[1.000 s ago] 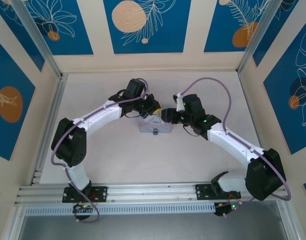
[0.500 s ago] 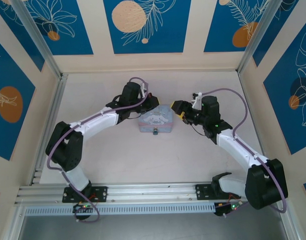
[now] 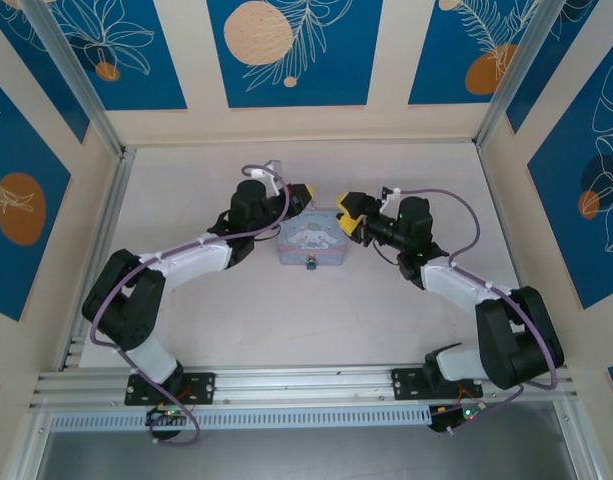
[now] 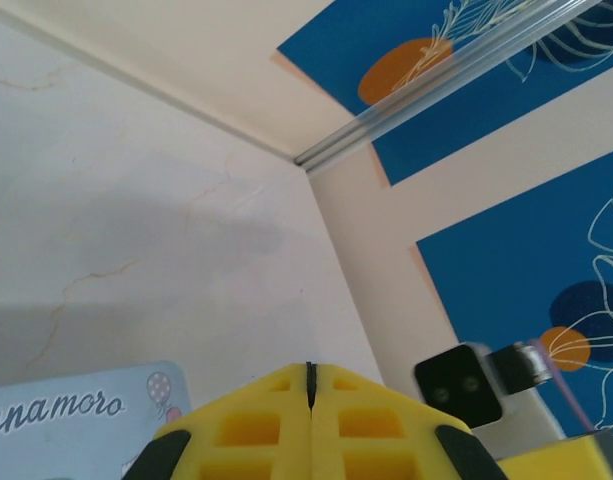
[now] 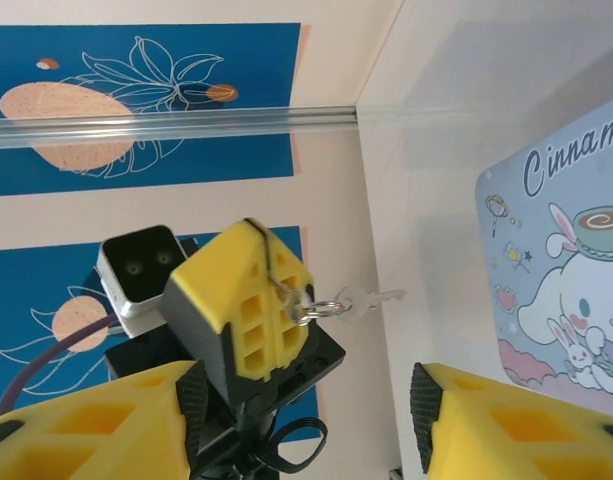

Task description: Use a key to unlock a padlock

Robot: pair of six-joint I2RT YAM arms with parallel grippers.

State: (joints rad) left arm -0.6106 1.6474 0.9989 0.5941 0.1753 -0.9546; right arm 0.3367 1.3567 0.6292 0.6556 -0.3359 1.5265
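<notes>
The tin (image 3: 311, 240) sits on the table (image 3: 236, 320) about midway between its left and right edges, somewhat nearer the far edge. Its printed lid faces up. The padlock (image 3: 311, 265) is a tiny dark speck at the middle of the tin's near wall, on the side facing the table's near edge. It is too small to tell its long axis or which way it points.

The left gripper (image 3: 303, 193) hovers just beyond the tin's far left corner, its 2 yellow fingers (image 4: 256, 425) pressed together. In the right wrist view the seam between them pinches the ring of the key (image 5: 374, 297). The key sticks out sideways from the ring, its long axis nearly level in that view, its blade pointing toward the tin.

The right gripper (image 3: 347, 215) is just off the tin's far right corner and faces the left gripper. Its 2 fingers (image 5: 506, 425) stand apart with nothing between them.
</notes>
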